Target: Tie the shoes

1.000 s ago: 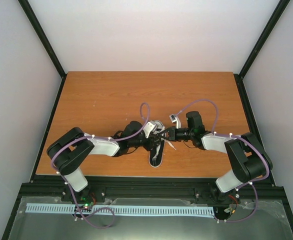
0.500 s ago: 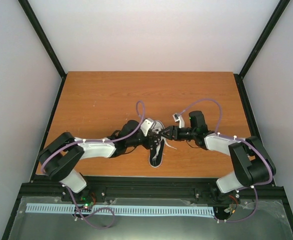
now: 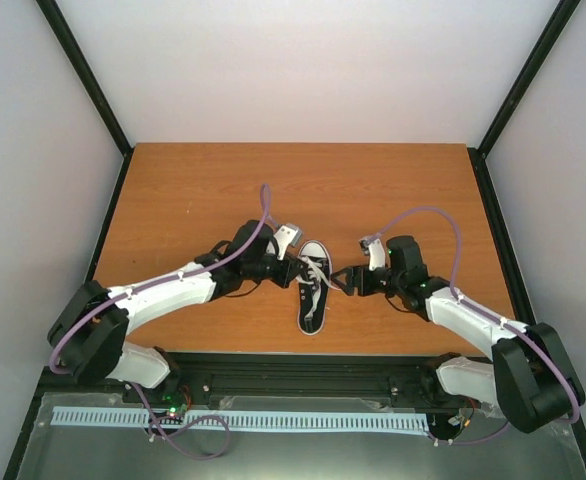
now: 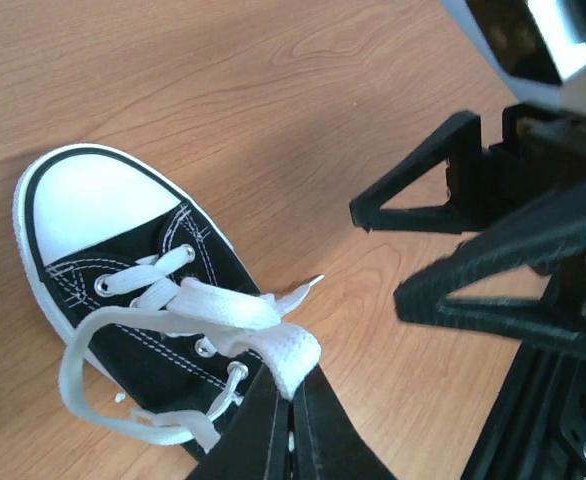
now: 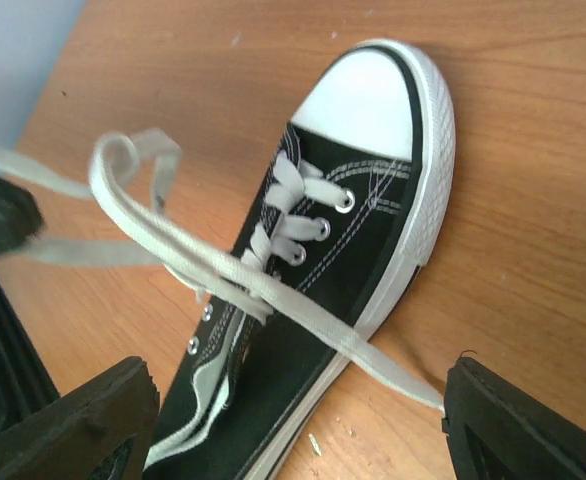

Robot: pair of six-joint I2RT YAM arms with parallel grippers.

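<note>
A small black sneaker (image 3: 312, 300) with a white toe cap lies mid-table, toe pointing away from the arm bases. My left gripper (image 3: 294, 269) is at the shoe's left side, shut on a folded loop of white lace (image 4: 291, 352) just above its fingertips (image 4: 273, 410). The shoe (image 4: 123, 290) lies to the left in the left wrist view. My right gripper (image 3: 342, 281) stands open to the right of the shoe, nothing held. In the right wrist view the sneaker (image 5: 343, 240) lies between the wide-apart fingers (image 5: 83, 425), and a loose lace strand (image 5: 303, 315) ends near the right finger.
The wooden table (image 3: 203, 190) is walled by white panels with black frame posts. A black rail (image 3: 303, 375) runs along the near edge by the arm bases. Small crumbs (image 5: 313, 443) lie on the wood beside the shoe's sole.
My right gripper opened, let go of the lace and backed off to the right. My left gripper closed on the lace loop and shifted a little left, uncovering the toe cap.
</note>
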